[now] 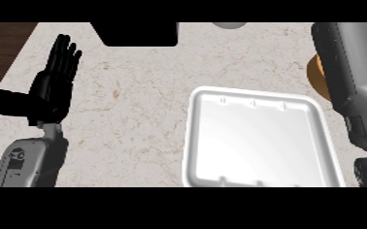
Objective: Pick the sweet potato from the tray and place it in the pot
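The white tray (215,174) lies at the lower right of the counter, and nothing shows inside it. I see no sweet potato on it. My right forearm (342,68) runs down the right edge. Black parts of my right hand (357,132) show below it, cut off by the view's edge. An orange-brown rounded shape (316,77) peeks out from behind that forearm; I cannot tell whether it is the pot or the sweet potato. My left hand (56,80) rests open at the left, fingers up, holding nothing.
A black block (136,34) stands at the counter's far edge, left of centre. A grey round object (229,25) sits at the far edge beside it. Dark wood (13,43) shows beyond the counter's left edge. Bare marble (129,106) lies between my left hand and the tray.
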